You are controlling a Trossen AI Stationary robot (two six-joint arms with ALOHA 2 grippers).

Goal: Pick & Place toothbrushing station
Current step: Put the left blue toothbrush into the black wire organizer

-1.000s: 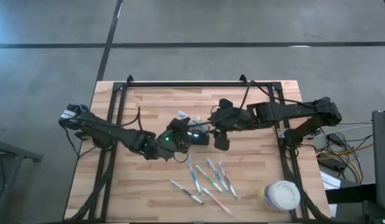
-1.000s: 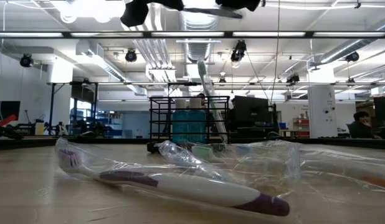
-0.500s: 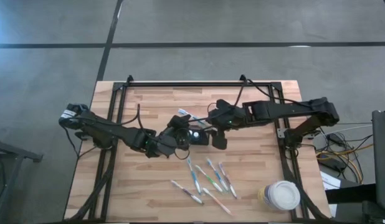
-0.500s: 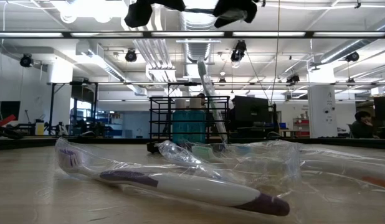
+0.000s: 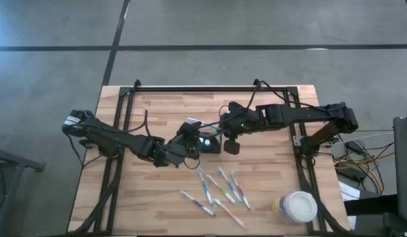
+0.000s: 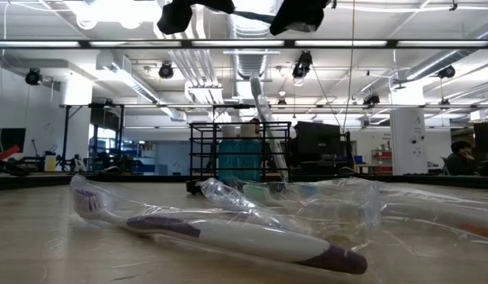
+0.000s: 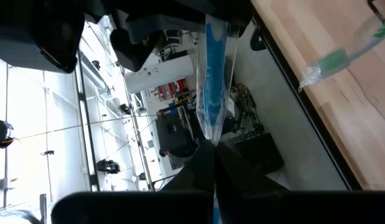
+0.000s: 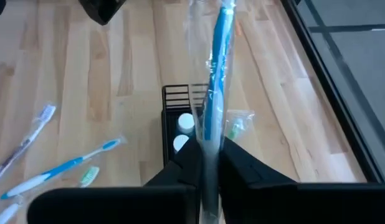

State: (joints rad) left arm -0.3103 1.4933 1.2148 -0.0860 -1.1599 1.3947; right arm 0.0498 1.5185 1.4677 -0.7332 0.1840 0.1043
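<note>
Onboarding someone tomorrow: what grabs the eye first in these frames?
Both arms meet mid-table over the small black wire-mesh caddy, left gripper and right gripper each clamped on a blue plastic-wrapped toothbrush. Loose wrapped toothbrushes scatter the near edge beside a round white-lidded tub.

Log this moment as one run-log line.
left fingers: shut on wrapped blue toothbrush | right fingers: shut on same toothbrush | above caddy | loose toothbrushes on table

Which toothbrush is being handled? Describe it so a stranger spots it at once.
Start at the black wire-mesh caddy in the middle of the wooden table. Above it, the left pincer and right pincer both pinch one blue toothbrush in clear wrap. One other toothbrush stands in the caddy; the rest lie loose on the table.
</note>
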